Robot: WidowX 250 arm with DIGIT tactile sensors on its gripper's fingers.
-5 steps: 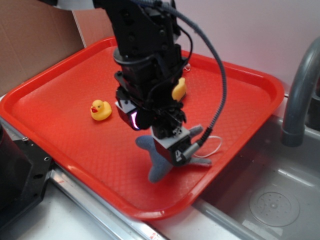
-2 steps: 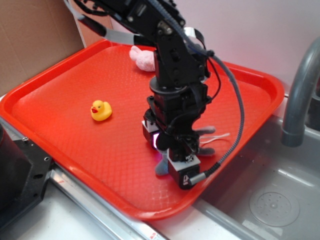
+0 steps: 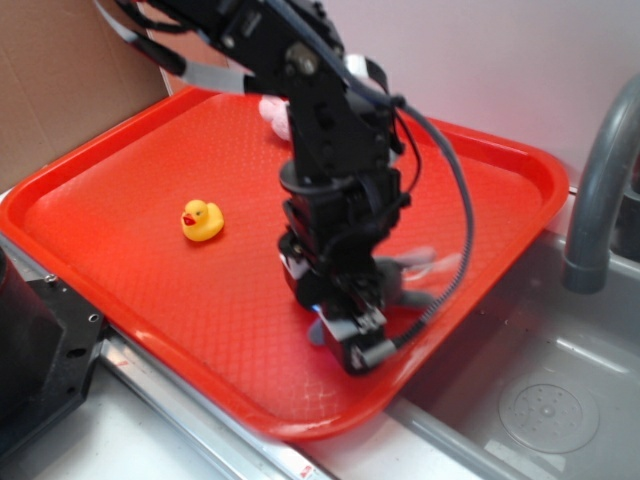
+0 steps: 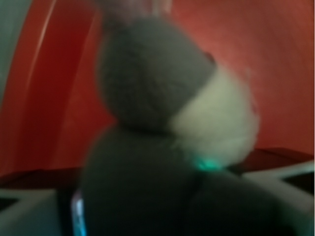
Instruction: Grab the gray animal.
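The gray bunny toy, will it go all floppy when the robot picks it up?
Probably. The gray bunny toy looks fuzzy and stuffed, so its limbs would likely droop. It seems light and unlikely to break. Its fuzzy surface should not slip much in the gripper.

A red plastic tray (image 3: 120, 270) with a textured floor and raised rim carries three toys — a small yellow rubber duck (image 3: 201, 220) at the left, a pink plush bunny (image 3: 275, 115) near the far rim, and the dark-gray plush animal (image 3: 400, 280) toward the right edge.
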